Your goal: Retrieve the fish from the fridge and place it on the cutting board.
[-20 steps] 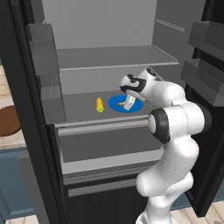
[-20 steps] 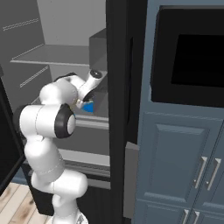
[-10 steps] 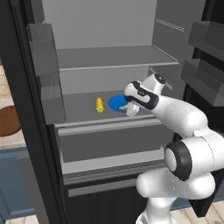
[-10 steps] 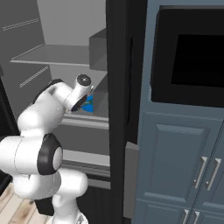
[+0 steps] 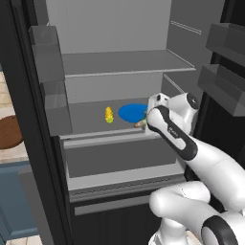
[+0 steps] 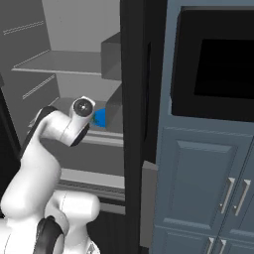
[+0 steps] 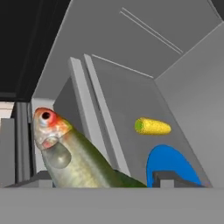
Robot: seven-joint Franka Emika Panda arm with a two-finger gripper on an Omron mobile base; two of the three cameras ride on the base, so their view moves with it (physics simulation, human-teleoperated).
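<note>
In the hand view my gripper (image 7: 103, 181) is shut on the fish (image 7: 74, 159), a slim grey-green body with a red-orange head that sticks up to the left, lifted off the shelf. From the left base view the gripper (image 5: 143, 122) hangs at the front right edge of the fridge's (image 5: 119, 62) middle shelf, and a bit of the fish (image 5: 140, 124) pokes out beside the blue plate (image 5: 131, 112). The dark brown cutting board (image 5: 7, 132) lies on the counter far left, outside the fridge.
A yellow corn cob (image 5: 109, 114) lies left of the plate on the same shelf. Grey door bins (image 5: 48, 72) flank the opening on both sides. Drawers sit below the shelf. Blue-grey cabinets (image 6: 208, 173) and a black oven stand right of the fridge's frame (image 6: 134, 99).
The hand has drawn back from over the blue plate to the shelf's front edge with the fish in it. The arm's elbow has swung out and down to the right.
</note>
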